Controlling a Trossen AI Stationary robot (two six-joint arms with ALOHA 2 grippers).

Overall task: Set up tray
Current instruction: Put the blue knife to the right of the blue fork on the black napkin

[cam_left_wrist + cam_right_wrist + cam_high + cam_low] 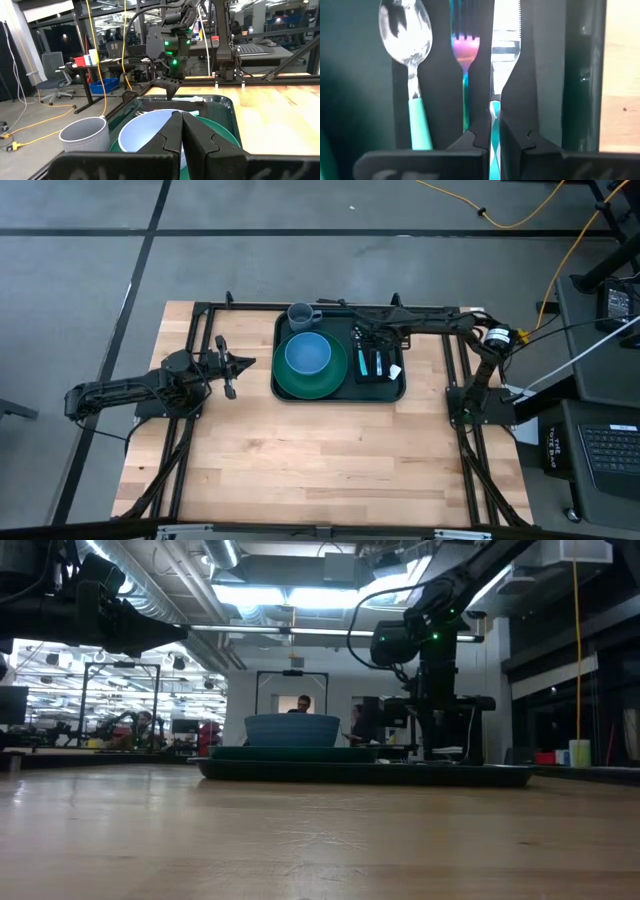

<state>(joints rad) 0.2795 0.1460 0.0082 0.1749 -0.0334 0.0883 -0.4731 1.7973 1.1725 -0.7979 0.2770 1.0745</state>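
Observation:
The dark green tray lies on the table's far middle and shows in the low view and the left wrist view. On it rest a green plate with a blue bowl, a grey cup, and a black napkin. A spoon, fork and knife lie side by side on the napkin. My right gripper reaches down over the napkin and is shut on the knife. My left gripper hovers shut, left of the tray. My right gripper holds the knife by its teal handle, pinched between the two fingers. The fingers come from above, pointing down, and lie along the knife. The knife lies flat on the napkin, next to the fork.
The tray's raised rim runs close beside the knife. Bare wood spreads over the table's near half. Black frame rails run along both sides. People and desks show in the room beyond the table.

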